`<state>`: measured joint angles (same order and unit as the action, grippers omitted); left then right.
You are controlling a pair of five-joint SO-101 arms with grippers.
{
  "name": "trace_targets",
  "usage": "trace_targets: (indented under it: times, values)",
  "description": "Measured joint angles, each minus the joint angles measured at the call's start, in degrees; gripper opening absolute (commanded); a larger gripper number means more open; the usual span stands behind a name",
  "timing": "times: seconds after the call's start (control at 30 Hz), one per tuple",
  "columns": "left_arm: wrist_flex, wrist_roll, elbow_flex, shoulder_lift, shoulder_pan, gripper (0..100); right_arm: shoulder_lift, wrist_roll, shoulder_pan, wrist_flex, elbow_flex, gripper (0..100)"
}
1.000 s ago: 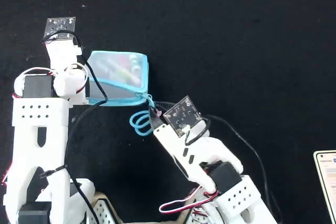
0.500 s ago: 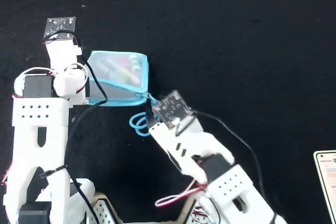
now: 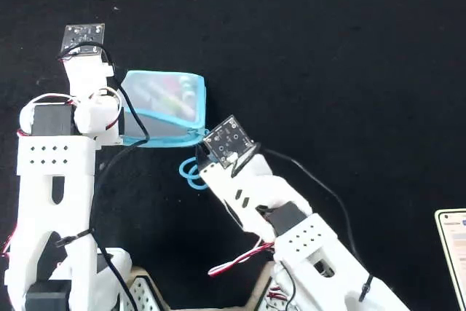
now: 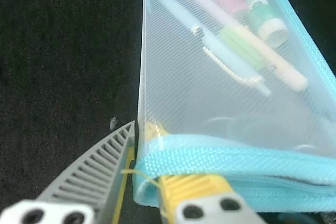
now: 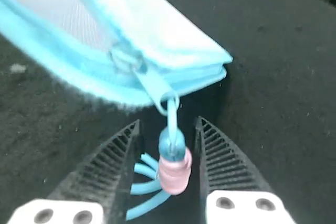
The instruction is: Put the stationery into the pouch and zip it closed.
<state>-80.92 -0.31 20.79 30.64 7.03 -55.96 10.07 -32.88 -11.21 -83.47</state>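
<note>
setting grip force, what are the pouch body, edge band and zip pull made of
Pouch body: translucent ribbed plastic, probably vinyl; pens show through.
Edge band: woven turquoise tape, weave visible.
Zip pull: glossy pink bead on blue cord, likely plastic.

The black desk (image 3: 349, 71) bore a translucent, blue-trimmed pouch (image 3: 164, 107) toward its left. A blue cord loop (image 3: 189, 172) lay just beside the pouch, and a phone lay at the right edge.

Pouch (image 3: 164, 107) flat on black table (image 3: 328, 71), stationery (image 3: 171, 96) visible inside — left arm (image 3: 54, 172) at its left edge. Right arm (image 3: 247, 187) at near-right corner, beside blue cord loop (image 3: 188, 174). Phone (image 3: 453, 242) at far right edge.
</note>
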Motion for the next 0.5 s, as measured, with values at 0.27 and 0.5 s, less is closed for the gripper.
trace_targets:
  times: [0.27, 0.5]
  values:
    - [0.0, 0.0, 0.0, 0.0, 0.0, 3, 0.0, 0.0, 0.0, 0.9, 0.0, 1.8]
    - [0.0, 0.0, 0.0, 0.0, 0.0, 3, -0.2, 0.1, 0.7, -2.4, 2.7, 1.0]
